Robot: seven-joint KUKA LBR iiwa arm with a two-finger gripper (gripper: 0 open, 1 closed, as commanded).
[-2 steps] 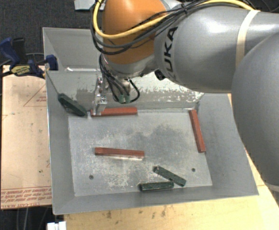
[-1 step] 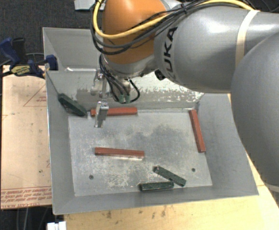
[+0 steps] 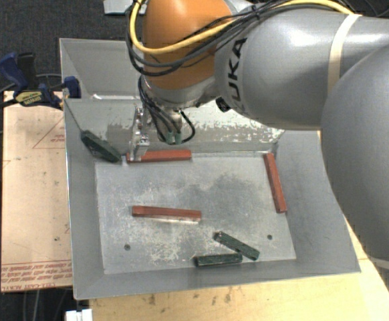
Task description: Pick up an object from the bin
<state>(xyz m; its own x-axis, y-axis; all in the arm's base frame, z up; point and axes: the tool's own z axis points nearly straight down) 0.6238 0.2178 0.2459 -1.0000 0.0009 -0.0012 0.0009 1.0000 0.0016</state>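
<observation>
I am looking down into the grey bin (image 3: 81,246). The arm (image 3: 301,59) is reaching in from the right, and its orange cover (image 3: 181,25) is hanging over the far part of the bin. The jaws are standing low at the far left of the floor, right at the left end of a red-brown stick (image 3: 164,156) that is lying along the far edge. I cannot tell if the jaws are wide or narrow, and I am not seeing this stick between them. Just to the left, a dark green stick (image 3: 101,146) is lying slanted in the far left corner. A second red-brown stick (image 3: 166,213) is lying in the middle and a third red-brown stick (image 3: 275,182) along the right side. Two more green sticks (image 3: 238,245) are lying close together at the near edge.
</observation>
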